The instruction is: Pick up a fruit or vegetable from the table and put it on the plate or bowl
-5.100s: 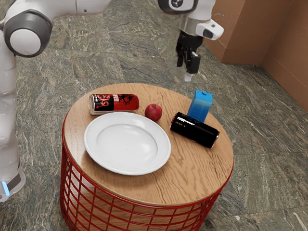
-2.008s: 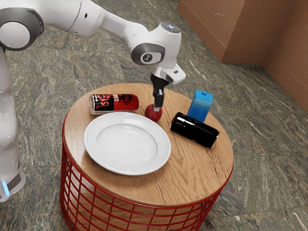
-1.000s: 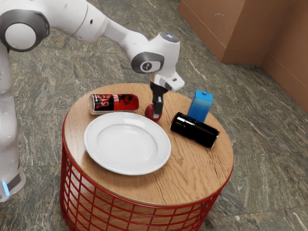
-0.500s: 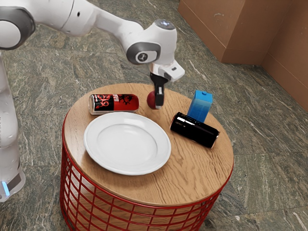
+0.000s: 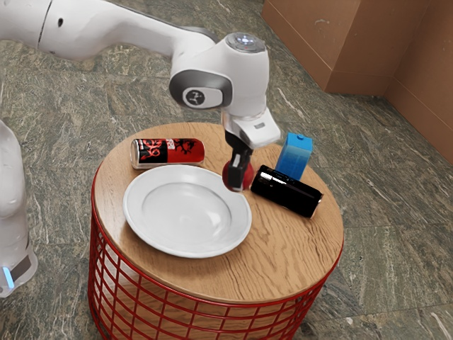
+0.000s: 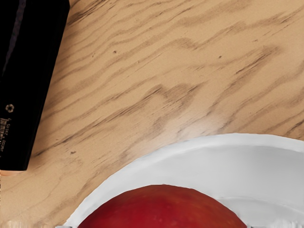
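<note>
The hand (image 5: 238, 168), clamped on the apple (image 5: 232, 180), has lifted it off the surface (image 5: 283, 241) and carried it sideways, so the plate (image 5: 177, 209) rim now lies right under the hand, and only lowering and letting go seem left.

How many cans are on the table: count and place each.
2. The red can lies on its side beyond the plate, at the exterior view's left. The black can lies on its side in front of the blue box. None looks hidden.
</note>
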### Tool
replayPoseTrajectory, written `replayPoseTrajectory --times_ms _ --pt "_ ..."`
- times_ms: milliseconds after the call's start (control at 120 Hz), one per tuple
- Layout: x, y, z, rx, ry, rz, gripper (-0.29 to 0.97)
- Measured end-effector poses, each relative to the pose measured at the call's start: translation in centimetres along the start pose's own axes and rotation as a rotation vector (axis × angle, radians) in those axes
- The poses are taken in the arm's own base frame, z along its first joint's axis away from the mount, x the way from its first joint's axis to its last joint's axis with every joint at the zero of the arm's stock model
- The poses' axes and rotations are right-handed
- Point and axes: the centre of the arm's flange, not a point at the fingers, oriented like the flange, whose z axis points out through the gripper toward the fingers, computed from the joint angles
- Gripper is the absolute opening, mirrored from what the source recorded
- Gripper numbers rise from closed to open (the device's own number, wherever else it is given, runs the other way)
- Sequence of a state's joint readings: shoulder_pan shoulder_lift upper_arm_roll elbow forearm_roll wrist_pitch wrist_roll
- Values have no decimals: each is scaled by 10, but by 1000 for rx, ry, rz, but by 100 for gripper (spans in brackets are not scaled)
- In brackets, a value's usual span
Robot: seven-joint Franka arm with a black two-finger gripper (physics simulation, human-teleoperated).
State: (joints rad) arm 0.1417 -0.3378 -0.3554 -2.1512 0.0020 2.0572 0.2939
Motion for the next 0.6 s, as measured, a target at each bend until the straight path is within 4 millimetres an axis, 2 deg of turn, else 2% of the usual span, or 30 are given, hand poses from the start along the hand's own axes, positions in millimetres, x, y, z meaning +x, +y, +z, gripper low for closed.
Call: replayPoseTrajectory --times_ms 92,225,267,325,417,600 --pt "-27 1 -2 18 -21 -21 39" --pt "-45 12 -4 30 -35 -17 39" --pt "-47 13 -3 29 -40 -16 39" --pt "-48 14 -2 25 -43 -17 49" --pt "-49 15 -1 20 -44 -15 58" --pt "-49 13 -1 16 -39 -13 65"
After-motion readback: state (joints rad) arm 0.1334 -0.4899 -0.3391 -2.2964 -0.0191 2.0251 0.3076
